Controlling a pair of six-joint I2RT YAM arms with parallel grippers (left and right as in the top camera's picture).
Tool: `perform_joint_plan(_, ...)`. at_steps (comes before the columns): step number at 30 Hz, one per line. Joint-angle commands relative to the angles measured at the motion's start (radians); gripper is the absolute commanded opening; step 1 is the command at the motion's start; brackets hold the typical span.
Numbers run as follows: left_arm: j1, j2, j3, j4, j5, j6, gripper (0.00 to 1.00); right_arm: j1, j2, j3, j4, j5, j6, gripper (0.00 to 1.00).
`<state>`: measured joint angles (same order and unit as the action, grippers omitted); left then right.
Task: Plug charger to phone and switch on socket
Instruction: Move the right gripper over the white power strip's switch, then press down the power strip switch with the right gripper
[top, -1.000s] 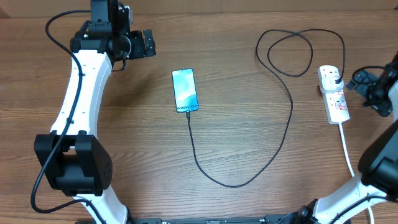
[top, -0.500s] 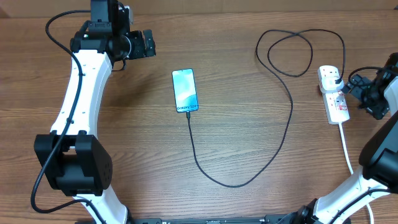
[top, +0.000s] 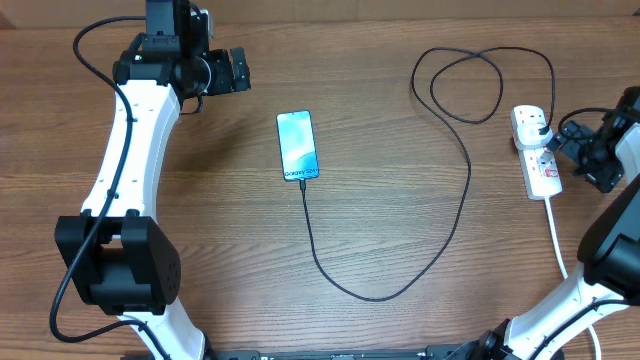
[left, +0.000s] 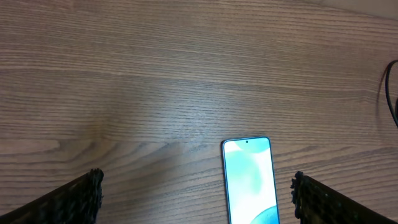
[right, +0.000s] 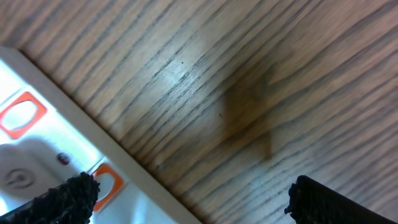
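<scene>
A brown wood-grain worktop carries everything. The white left arm runs up the left side, and the right arm comes in at the right edge. The charger, a thin black cable, loops at the far right, sweeps down in a wide curve across the middle and rises to meet the near short edge of the phone; its black plug sits in the far end of the socket. The socket, a white strip, lies at the right side, well apart from the phone, with a thick white cord trailing toward the near edge. The phone lies flat near the centre, light blue screen up. The left hand hovers far left of the phone, released, its fingers spread wide. The right hand sits just beside the socket's right edge, also released, one finger over the strip near a red-edged switch
</scene>
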<state>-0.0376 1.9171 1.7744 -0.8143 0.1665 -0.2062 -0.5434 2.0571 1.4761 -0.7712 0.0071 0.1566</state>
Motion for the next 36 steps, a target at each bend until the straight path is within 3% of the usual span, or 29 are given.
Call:
perform_joint_plan(1, -0.002, 0.007, 0.0, 0.003, -0.013, 0.012, 1.0, -0.003, 0.022, -0.017, 0.004, -0.002, -0.005, 1.0)
perform_joint_plan(36, -0.002, 0.007, 0.0, 0.003, -0.013, 0.012, 1.0, -0.001, 0.022, -0.017, -0.039, -0.114, -0.036, 1.0)
